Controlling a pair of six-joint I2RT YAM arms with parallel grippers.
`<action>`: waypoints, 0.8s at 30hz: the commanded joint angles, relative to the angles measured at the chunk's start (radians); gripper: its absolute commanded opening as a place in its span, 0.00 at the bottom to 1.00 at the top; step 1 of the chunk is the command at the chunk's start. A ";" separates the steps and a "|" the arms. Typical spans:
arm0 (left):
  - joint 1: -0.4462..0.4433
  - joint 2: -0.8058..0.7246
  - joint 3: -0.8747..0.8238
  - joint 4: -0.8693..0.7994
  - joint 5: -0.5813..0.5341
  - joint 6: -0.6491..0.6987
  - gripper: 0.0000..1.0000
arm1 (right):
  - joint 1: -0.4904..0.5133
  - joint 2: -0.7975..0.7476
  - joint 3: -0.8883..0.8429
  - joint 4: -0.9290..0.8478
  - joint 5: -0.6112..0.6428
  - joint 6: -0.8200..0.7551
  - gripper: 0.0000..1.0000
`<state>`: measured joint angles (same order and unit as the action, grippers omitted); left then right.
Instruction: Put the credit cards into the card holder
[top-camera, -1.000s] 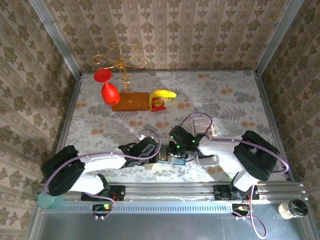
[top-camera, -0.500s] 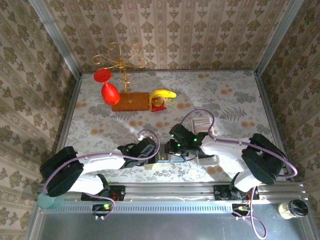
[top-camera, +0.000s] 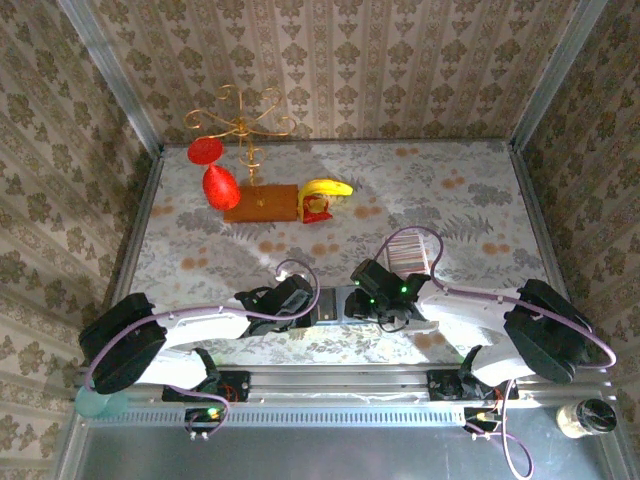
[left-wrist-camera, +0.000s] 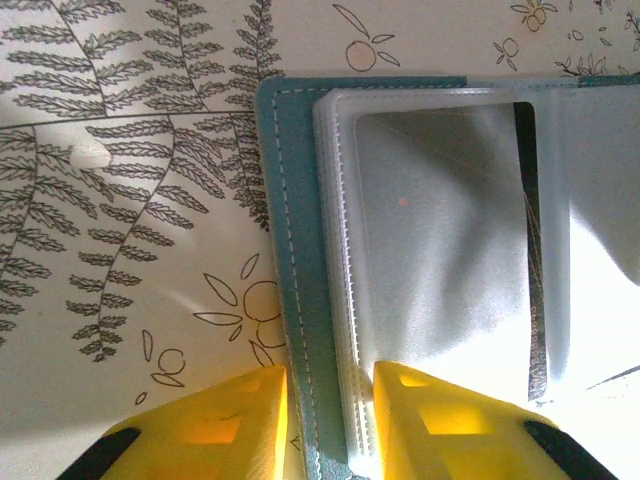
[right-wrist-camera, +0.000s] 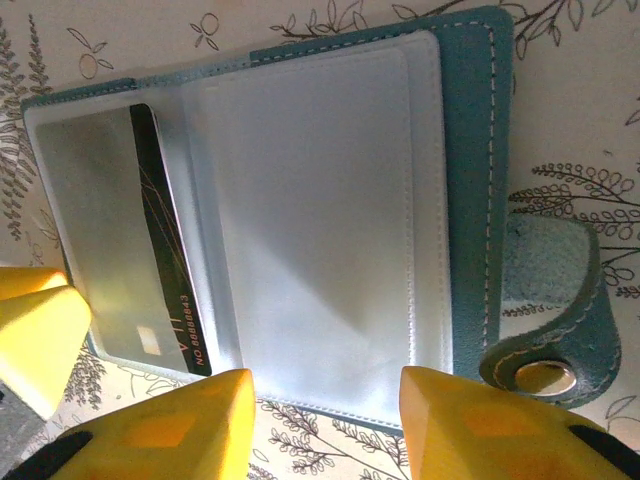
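Note:
The teal card holder (right-wrist-camera: 470, 150) lies open on the tablecloth between both arms (top-camera: 337, 304). Its clear sleeves (left-wrist-camera: 440, 250) face up, and a dark credit card (right-wrist-camera: 165, 250) sits in the left pocket. My left gripper (left-wrist-camera: 330, 420) is part open, its fingers on either side of the holder's cover edge and sleeve edge. My right gripper (right-wrist-camera: 325, 420) is open over the holder's near edge, with nothing held between its fingers. The snap tab (right-wrist-camera: 545, 375) curls beside its right finger. More pale credit cards (top-camera: 405, 250) stand as a striped row in a white tray behind the right arm.
A gold wire stand (top-camera: 240, 125) with red glasses (top-camera: 215, 180) on a wooden base (top-camera: 262, 203) stands at the back left, a banana (top-camera: 328, 190) next to it. A jar (top-camera: 585, 418) sits off the table at the front right.
My right gripper has opened and drawn back to the right from the holder, leaving the dark card in the sleeve. The left gripper has kept its place.

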<state>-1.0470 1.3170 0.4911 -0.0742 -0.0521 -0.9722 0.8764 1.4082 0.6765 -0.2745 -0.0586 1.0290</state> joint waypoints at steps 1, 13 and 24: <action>-0.009 -0.016 -0.012 -0.024 -0.011 0.007 0.28 | 0.006 0.003 -0.008 0.011 0.031 0.025 0.43; -0.012 -0.005 -0.016 -0.018 -0.009 0.006 0.25 | 0.010 0.049 -0.013 0.024 0.017 0.019 0.44; -0.018 0.012 -0.002 -0.049 -0.041 0.007 0.22 | 0.031 0.092 0.000 0.051 0.015 0.028 0.51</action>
<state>-1.0534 1.3178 0.4911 -0.0776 -0.0612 -0.9722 0.8959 1.4631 0.6781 -0.2256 -0.0559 1.0439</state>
